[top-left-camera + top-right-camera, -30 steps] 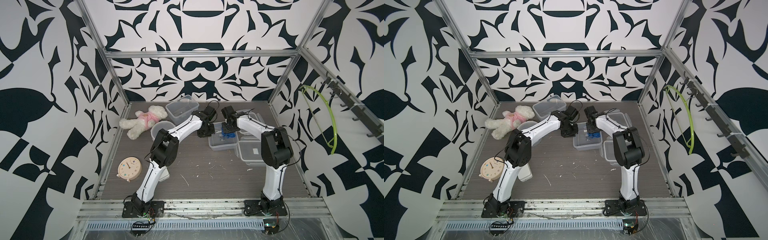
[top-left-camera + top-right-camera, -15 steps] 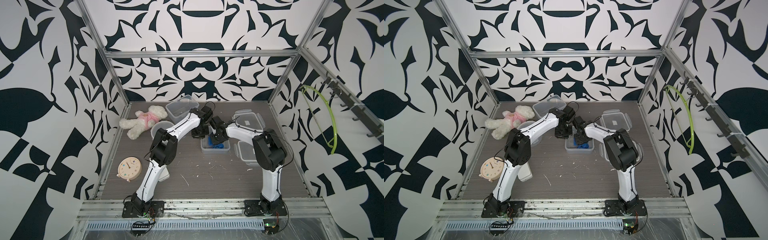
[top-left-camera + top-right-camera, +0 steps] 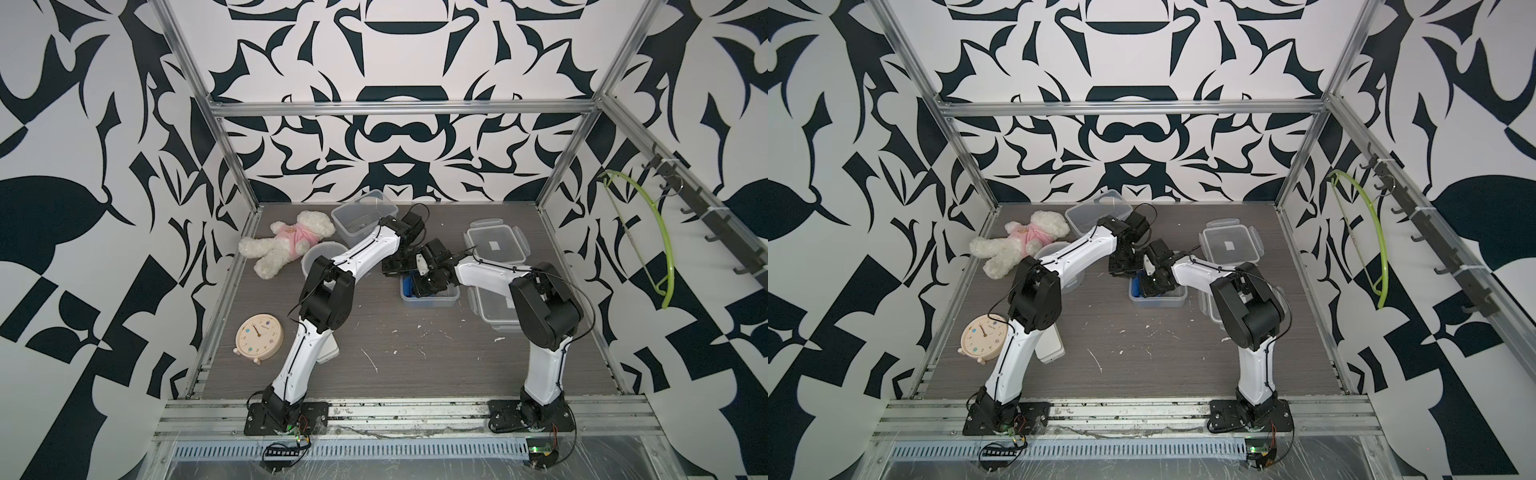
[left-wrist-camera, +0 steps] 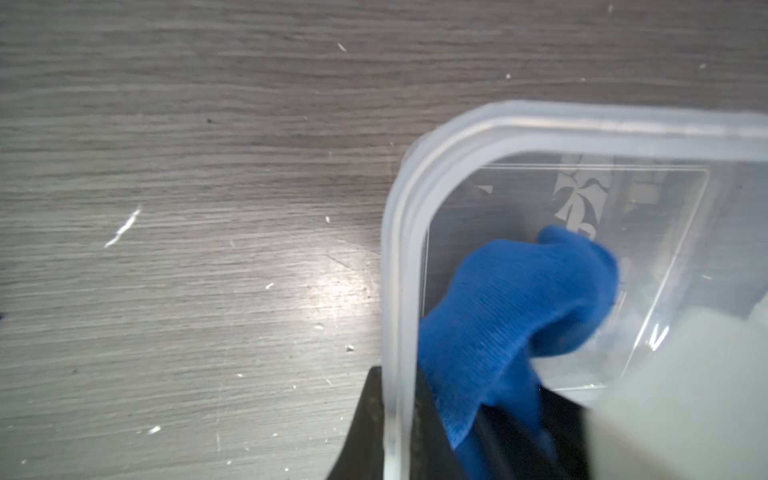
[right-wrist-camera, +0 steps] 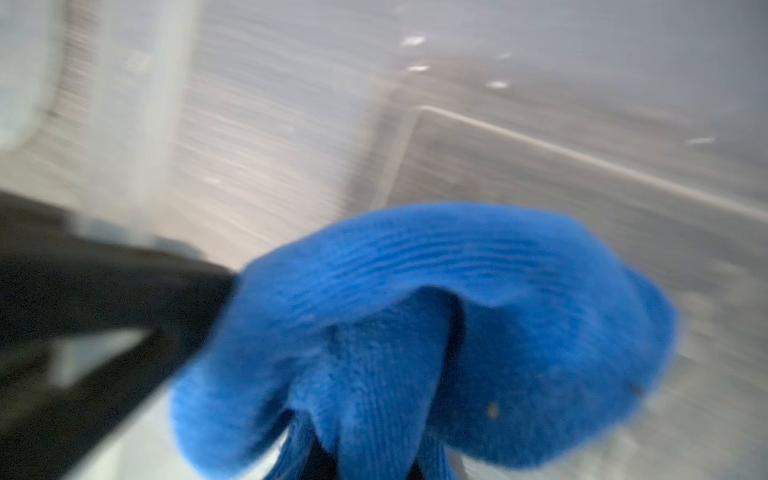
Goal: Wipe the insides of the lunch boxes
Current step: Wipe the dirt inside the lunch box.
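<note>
The right end effector (image 3: 422,284) pinches a blue cloth (image 4: 511,307) inside the rectangular lunch box (image 3: 444,297) mid-surface (image 3: 415,374). The left end effector (image 3: 395,268) clamps its far-left rim. The floor left to wipe probably lies rightward, along the box's long axis.

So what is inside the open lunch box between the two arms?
A blue cloth is bunched inside the lunch box, gripped by the right claw. The floor beside it looks bare. What lies under the cloth and claw is covered.
</note>
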`<state>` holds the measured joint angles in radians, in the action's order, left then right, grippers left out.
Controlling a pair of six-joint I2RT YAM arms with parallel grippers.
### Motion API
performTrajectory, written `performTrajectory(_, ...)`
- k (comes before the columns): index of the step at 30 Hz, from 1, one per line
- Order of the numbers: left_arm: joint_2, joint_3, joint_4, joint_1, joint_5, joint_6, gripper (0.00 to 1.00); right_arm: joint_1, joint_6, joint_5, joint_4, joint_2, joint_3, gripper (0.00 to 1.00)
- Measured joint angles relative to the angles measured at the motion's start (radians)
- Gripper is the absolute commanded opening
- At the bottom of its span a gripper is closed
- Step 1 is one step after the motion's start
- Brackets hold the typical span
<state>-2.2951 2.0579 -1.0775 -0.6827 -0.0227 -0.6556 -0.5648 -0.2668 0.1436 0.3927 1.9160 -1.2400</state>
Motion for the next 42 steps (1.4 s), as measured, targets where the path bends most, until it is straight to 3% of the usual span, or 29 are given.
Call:
performTrajectory(4, 0.018, -0.033, 0.023, 0.004, 0.002, 0.0, 0.0, 0.006, 0.042, -0.23, 0.098, -0.045, 0.005, 0.0)
performTrajectory(9, 0.022, -0.043, 0.039, 0.007, 0.008, -0.003, 0.0, 0.021, 0.07, -0.343, 0.158, -0.075, -0.003, 0.0)
performTrajectory(13, 0.024, -0.051, 0.04, 0.014, 0.003, -0.001, 0.0, 0.025, 0.08, -0.302, 0.121, -0.131, -0.006, 0.0)
performTrajectory(19, 0.026, -0.052, 0.04, 0.023, 0.003, -0.001, 0.0, 0.056, 0.049, -0.242, -0.081, -0.225, -0.037, 0.0)
performTrajectory(24, 0.026, -0.052, 0.038, 0.021, 0.004, -0.001, 0.0, 0.063, 0.021, -0.197, -0.163, -0.069, -0.201, 0.0)
performTrajectory(29, 0.035, -0.062, 0.043, 0.021, 0.016, 0.002, 0.0, 0.056, -0.02, -0.151, -0.206, 0.075, -0.224, 0.0)
performTrajectory(38, 0.04, -0.062, 0.037, 0.028, 0.003, 0.003, 0.0, 0.062, -0.035, -0.169, -0.19, 0.105, -0.268, 0.0)
performTrajectory(42, 0.04, -0.062, 0.041, 0.025, 0.002, 0.007, 0.0, 0.111, -0.022, -0.174, -0.158, 0.084, -0.252, 0.0)
